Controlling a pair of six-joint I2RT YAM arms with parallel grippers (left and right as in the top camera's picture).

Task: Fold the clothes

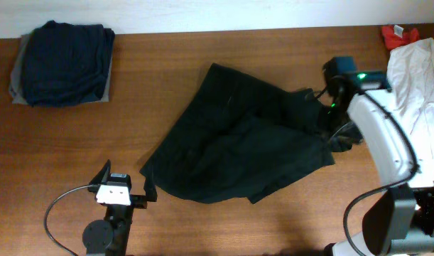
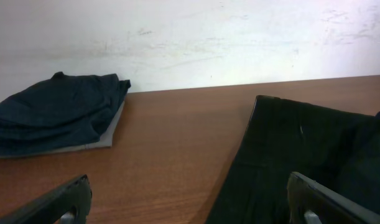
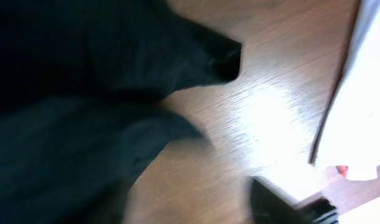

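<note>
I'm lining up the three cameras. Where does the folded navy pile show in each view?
Overhead: the navy pile sits at the top left.
Left wrist: the navy pile is at the left, mid-height.
Right wrist: not in it.
Shared landmark: the black garment, in the centre overhead, at the right in the left wrist view, and filling the left in the right wrist view.

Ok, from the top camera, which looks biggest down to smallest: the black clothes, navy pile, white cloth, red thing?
1. black garment
2. navy pile and white cloth: too close to call, since the white one runs off the edge
3. red piece
</note>
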